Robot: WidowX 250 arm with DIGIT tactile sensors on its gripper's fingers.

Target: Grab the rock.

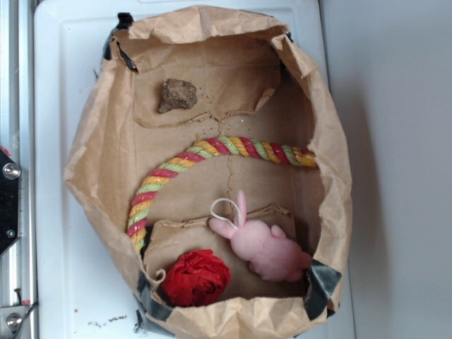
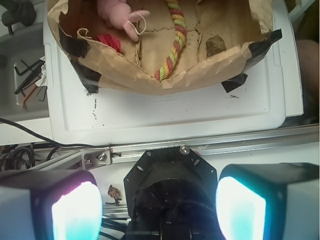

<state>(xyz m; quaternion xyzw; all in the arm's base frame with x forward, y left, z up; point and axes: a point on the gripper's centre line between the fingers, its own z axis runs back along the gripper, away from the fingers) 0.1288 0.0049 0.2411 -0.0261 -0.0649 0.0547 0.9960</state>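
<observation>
Rock (image 1: 176, 94) is lying alone at one end of the paper bag (image 1: 99, 141), beyond the rope (image 1: 212, 152), well apart from the bunny (image 1: 265, 247) and red ball (image 1: 196, 277). Gripper (image 2: 159, 210) is hanging outside the bag, fingers spread and empty. Approach is only beginning, I judge; next it needs carrying over the wall and lowering around the rock.

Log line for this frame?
phase: pre-approach | gripper: open, empty, outside paper bag | rock: untouched, apart from rope
</observation>
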